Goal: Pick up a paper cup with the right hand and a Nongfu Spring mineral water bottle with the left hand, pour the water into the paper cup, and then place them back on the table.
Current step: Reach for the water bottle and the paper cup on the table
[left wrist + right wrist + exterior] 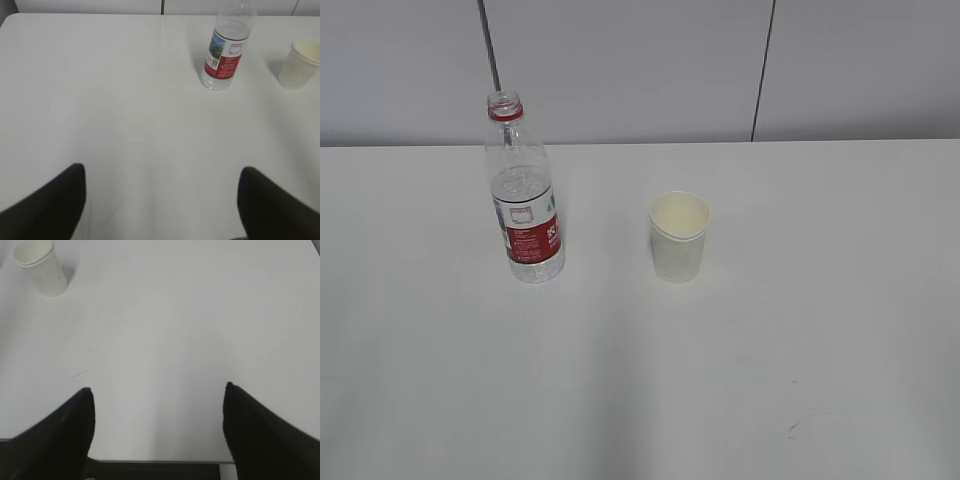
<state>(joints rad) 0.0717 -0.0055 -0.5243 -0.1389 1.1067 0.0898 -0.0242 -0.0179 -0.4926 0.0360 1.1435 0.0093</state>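
While the Nongfu Spring mineral water bottle (pixel 523 190) is standing upright on the counter (pixel 640 380), the paper cup (pixel 679 236) is sitting near its right; my left claw (pixel 160 200) and right claw (pixel 157 430) are hanging apart, gripping nothing.

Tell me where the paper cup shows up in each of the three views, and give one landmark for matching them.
Exterior view: the paper cup stands just right of centre, right of the water bottle.
Left wrist view: far right, near the top edge, again right of the bottle.
Right wrist view: top left corner; no bottle in sight.
Shared landmark: the white table.
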